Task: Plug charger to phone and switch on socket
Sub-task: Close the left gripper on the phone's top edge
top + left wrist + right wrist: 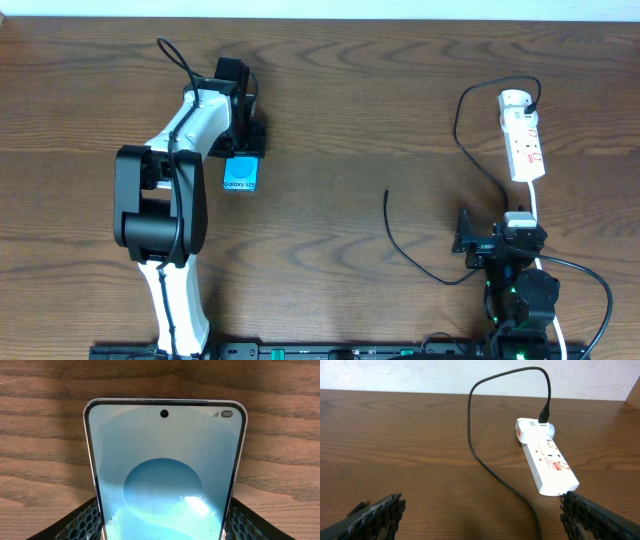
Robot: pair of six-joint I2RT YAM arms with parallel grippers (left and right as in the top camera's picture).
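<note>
The phone [240, 178] lies on the wooden table with its teal-blue screen up. In the left wrist view the phone [164, 445] fills the middle. My left gripper [241, 150] [164, 510] is shut on it, one finger against each long edge. The white socket strip [524, 140] [547, 462] lies at the far right. The black charger cable [412, 258] [485, 462] is plugged into its far end, loops across the table and ends in a free tip [387, 193] at the centre. My right gripper [500, 234] [481, 502] is open and empty, just short of the strip's near end.
The strip's white cord [538, 205] runs down toward the right arm's base. The table's far edge meets a light wall [420, 375]. The left arm [165, 200] stretches over the left side of the table.
</note>
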